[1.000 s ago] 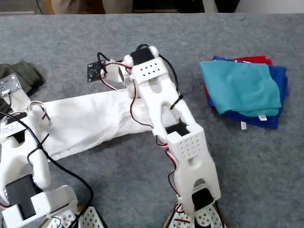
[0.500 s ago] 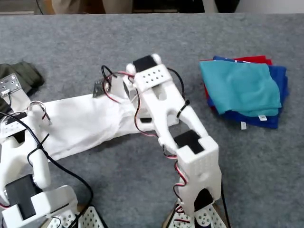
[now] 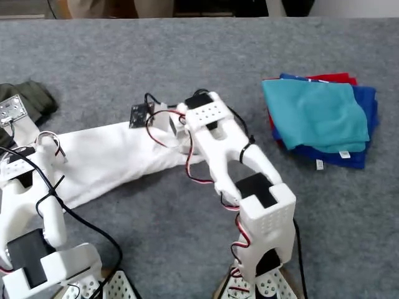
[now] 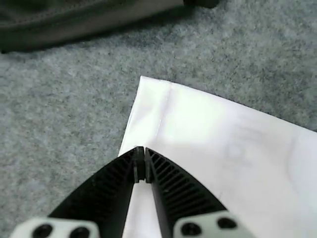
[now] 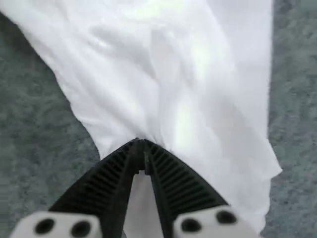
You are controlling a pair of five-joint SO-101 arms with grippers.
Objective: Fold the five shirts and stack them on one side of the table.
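Note:
A white shirt [image 3: 106, 159] lies as a long crumpled strip across the left half of the table. My left gripper [image 3: 20, 134] is at the strip's left end, shut on the hem of the white shirt [image 4: 223, 148] beside its corner; the left gripper [image 4: 140, 167] has its jaws together. At the strip's right end my right gripper [image 3: 179, 132] is shut on a bunched fold of the white shirt [image 5: 163, 74]; the right gripper [image 5: 143, 159] also has its jaws pressed together. A dark green shirt [image 3: 34, 96] lies crumpled at the far left.
Three folded shirts are stacked at the right: teal [image 3: 315, 112] on top, blue [image 3: 366, 103] and red [image 3: 335, 78] under it. The grey table cloth [image 3: 124, 56] is bare beyond the white shirt. The dark green shirt [image 4: 74, 20] lies just past the left gripper.
The right arm has drawn back toward the table's front and right, then come down and shut its gripper on the shirt's right end, bunching the cloth. The left arm has stayed put.

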